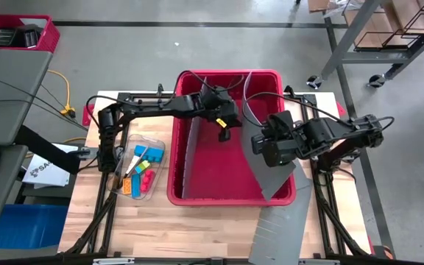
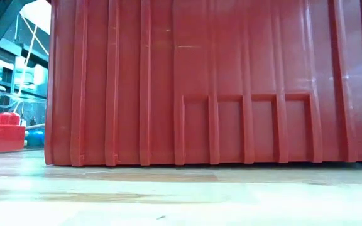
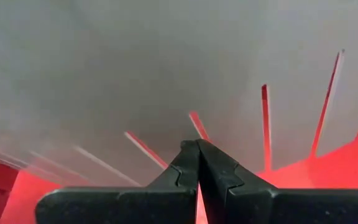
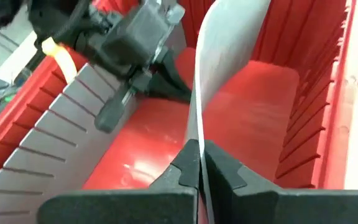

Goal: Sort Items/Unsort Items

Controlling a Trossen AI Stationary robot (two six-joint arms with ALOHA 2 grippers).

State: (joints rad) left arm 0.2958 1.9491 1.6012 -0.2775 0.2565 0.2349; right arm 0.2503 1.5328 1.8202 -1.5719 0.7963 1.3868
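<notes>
Red bin: sits in the middle of the wooden table, and fills nearly the whole low view with its ribbed wall.
Left gripper: reaches from the left over the bin's middle compartment; its fingers are pressed together with nothing between them, facing a grey slotted surface up close.
Right gripper: comes in from the right side of the bin, jaws pinched on the edge of the curved grey divider.
Curved grey divider: a thin sheet standing in the bin, bowed, running from the far wall toward the near right corner.
Left divider: a straight grey slotted panel, upright in the bin on its left side.
Loose grey sheet: lies flat on the table, just in front of the bin's right corner.
Items: blue, yellow, red and orange blocks lie together in a clear tray on the table, just left of the bin, well apart from both grippers.
</notes>
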